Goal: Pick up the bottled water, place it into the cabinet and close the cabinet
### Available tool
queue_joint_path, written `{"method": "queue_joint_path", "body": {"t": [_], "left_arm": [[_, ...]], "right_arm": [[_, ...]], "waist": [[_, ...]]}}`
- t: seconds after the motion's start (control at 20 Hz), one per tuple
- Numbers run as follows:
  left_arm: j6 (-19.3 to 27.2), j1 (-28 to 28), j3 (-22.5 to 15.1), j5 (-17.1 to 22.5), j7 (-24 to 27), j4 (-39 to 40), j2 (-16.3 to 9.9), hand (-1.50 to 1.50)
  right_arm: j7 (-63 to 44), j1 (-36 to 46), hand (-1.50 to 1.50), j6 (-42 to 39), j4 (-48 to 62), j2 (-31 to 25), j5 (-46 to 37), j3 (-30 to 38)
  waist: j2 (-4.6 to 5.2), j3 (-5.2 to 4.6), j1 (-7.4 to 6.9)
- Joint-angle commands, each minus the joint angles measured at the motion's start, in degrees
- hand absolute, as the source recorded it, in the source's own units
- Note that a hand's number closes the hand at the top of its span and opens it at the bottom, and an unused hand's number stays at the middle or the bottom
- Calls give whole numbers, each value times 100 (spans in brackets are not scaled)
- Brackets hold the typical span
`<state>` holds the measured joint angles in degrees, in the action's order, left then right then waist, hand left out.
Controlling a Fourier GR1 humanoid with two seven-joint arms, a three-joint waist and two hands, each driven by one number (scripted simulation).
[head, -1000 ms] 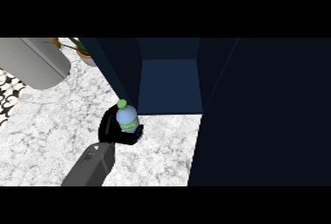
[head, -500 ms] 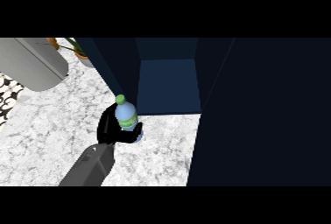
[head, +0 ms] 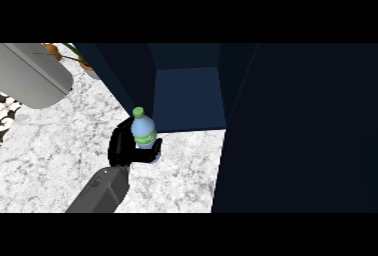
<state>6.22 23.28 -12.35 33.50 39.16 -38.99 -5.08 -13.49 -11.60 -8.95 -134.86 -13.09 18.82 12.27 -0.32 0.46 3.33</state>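
Head view | robot hand (head: 124, 149) grasping bottled water (head: 143, 131) | bottle upright, just before open cabinet (head: 188, 97)

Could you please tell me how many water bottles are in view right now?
1: the bottled water, held by the left hand above the marble counter, just before the open cabinet.

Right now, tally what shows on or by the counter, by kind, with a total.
Water bottles: 1, the bottle, held by the left hand
Cabinets: 1, the dark blue cabinet, open
Potted plants: 1, the plant at the back
Grey rounded objects: 1, the grey object, kind unclear
Total: 4
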Motion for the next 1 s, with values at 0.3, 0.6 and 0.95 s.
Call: {"method": "queue_joint_path", "body": {"t": [0.3,0.6,0.95], "left_arm": [[1305,1583,-467,-225,-647,-328,482,150],[1863,1464,-592,-156,-745,-333,481,150],[2406,1440,-581,-255,-756,-203,418,150]], "right_arm": [[139,-15,-150,-356,183,-143,778,412],[128,82,-150,-488,262,-290,1079,586],[146,252,-150,-648,583,-496,1449,852]], "waist": [[35,-18,422],[75,-32,458],[142,-29,543]]}}
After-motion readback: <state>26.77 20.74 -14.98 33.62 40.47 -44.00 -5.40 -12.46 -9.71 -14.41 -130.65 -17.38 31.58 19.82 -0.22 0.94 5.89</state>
